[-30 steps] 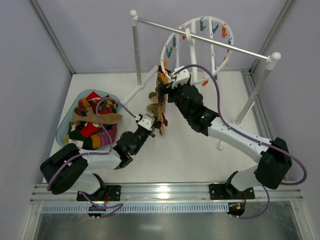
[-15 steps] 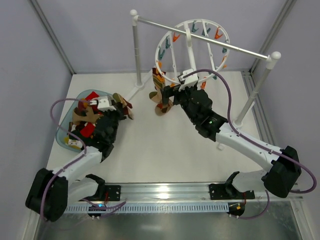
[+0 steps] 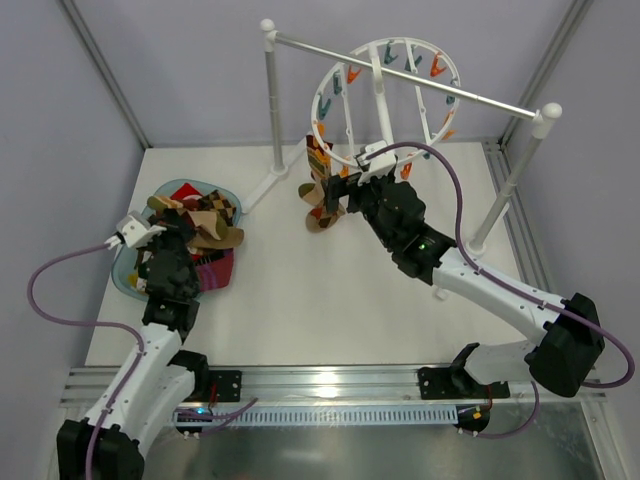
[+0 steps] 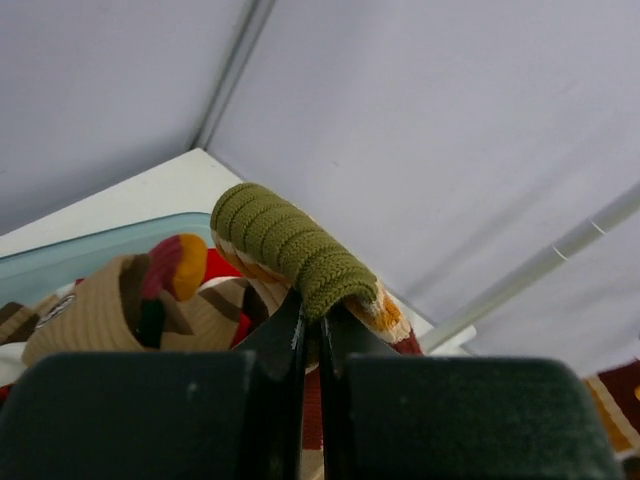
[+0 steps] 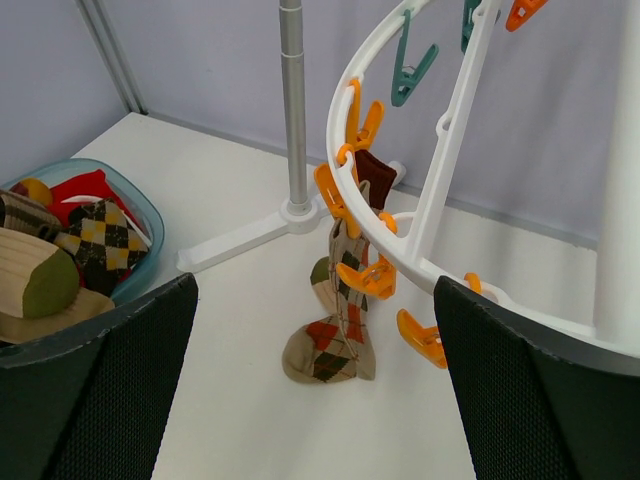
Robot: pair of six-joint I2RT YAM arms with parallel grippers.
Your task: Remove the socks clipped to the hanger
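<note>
On the hanger (image 5: 437, 180), an argyle sock (image 5: 335, 340) hangs from an orange clip (image 5: 365, 125).

Bright, even light, soft shadows on the table (image 3: 300, 300) (the left tool (image 4: 312, 306) looks blurred close-up).

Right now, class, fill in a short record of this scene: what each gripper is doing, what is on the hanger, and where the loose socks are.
hanger: one striped and one checked sock clipped to its rim, foot reaching the table
tub: heaped with loose socks
left gripper: shut on a green-toed sock, above the tub
right gripper: open, empty, facing the checked sock
task: not finished
</note>
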